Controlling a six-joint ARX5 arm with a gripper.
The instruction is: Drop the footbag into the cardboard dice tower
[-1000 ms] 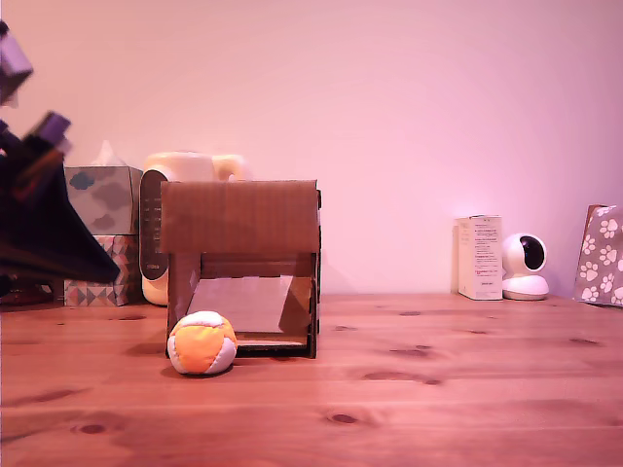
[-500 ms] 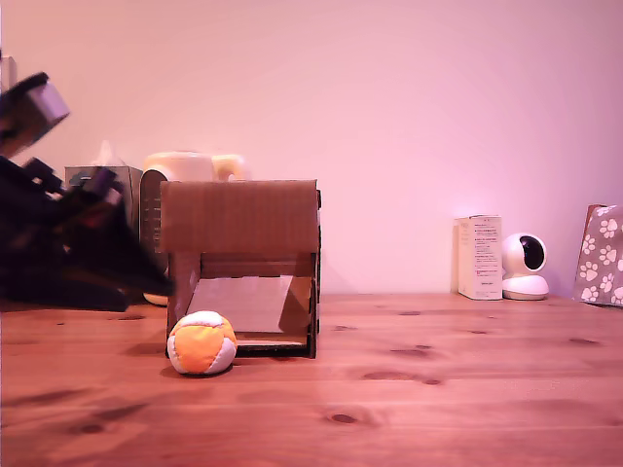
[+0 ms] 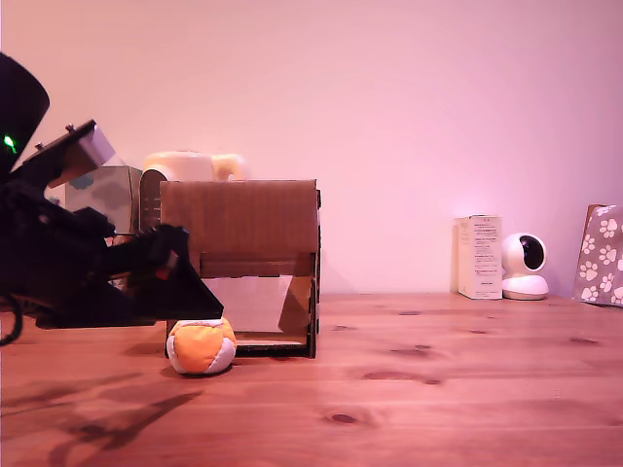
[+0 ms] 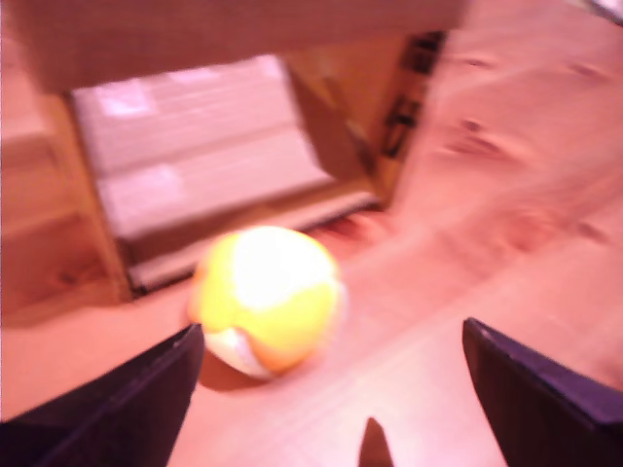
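The footbag [image 3: 201,348], orange, yellow and white, rests on the wooden table just in front of the cardboard dice tower [image 3: 240,219], at its lower front opening toward the exterior view's left. In the wrist view the footbag [image 4: 266,298] shows blurred, with the tower's sloped inner ramp [image 4: 204,175] behind it. My gripper [image 3: 200,309] reaches in from the exterior view's left and hangs just above the ball. Its dark fingers [image 4: 127,409] stand wide apart, open, with nothing between them; the gripper [image 4: 331,389] is short of the ball.
Patterned tissue boxes [image 3: 109,195] and a cream appliance [image 3: 190,165] stand behind the tower. On the exterior view's right are a white box [image 3: 480,257], a small white camera [image 3: 526,267] and a paw-print bag [image 3: 602,255]. Bare wooden tabletop [image 3: 409,389] spreads in front.
My arm has swung in from the exterior view's left edge toward the right and down, ending just over the footbag. Footbag and tower have not moved.
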